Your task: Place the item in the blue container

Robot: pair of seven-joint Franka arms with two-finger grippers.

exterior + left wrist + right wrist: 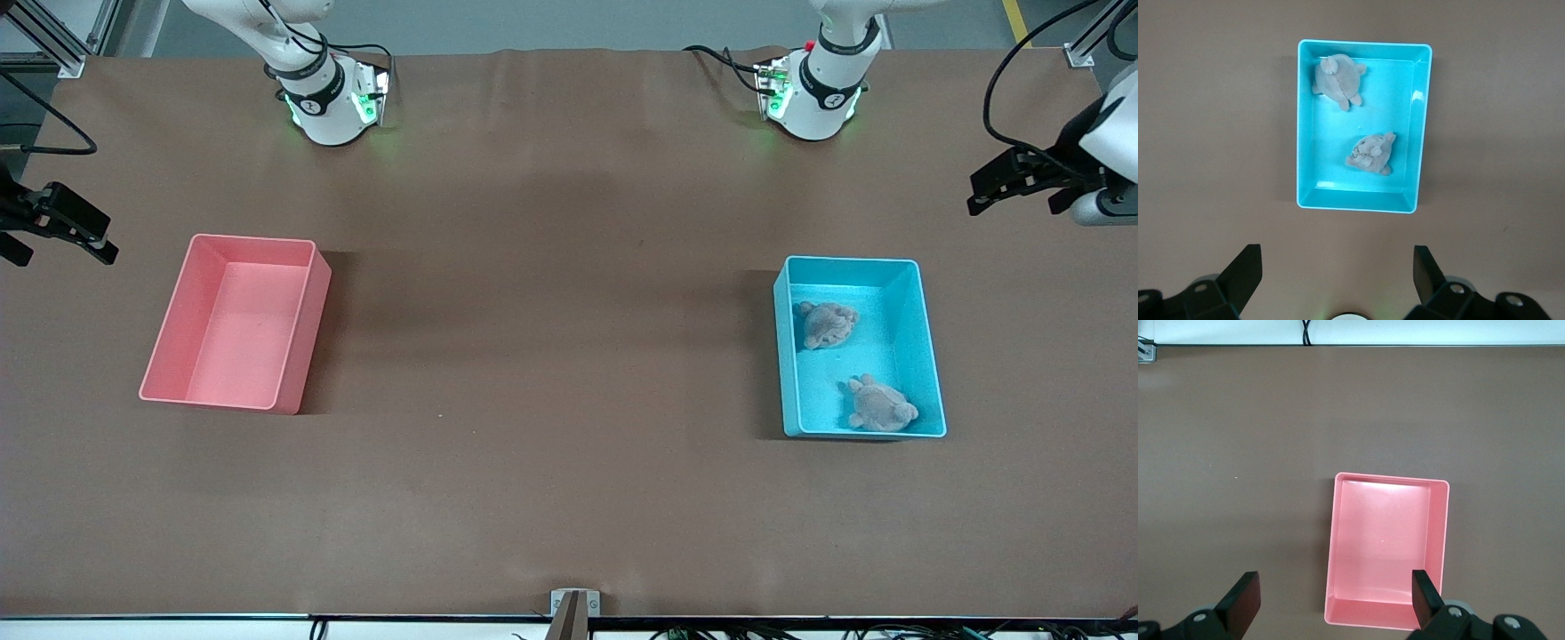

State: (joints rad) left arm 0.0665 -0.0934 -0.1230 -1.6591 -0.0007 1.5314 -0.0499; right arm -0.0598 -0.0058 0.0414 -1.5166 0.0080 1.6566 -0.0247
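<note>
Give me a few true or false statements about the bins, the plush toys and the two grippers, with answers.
1. Two plush toys lie in the blue container. True.
2. The pink bin holds one toy. False: nothing is in it.
3. The left gripper has its jaws open and holds nothing. True.
4. The right gripper grips a toy. False: its jaws are open and hold nothing.
5. The blue container is at the right arm's end. False: the left arm's.

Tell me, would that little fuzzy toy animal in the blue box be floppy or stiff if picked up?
Probably floppy: the plush toy nearer the front camera in the blue container looks soft and fuzzy, with limp splayed limbs. It likely weighs little and would squash under a pinch. It lies flat, so it seems unlikely to roll.
</note>
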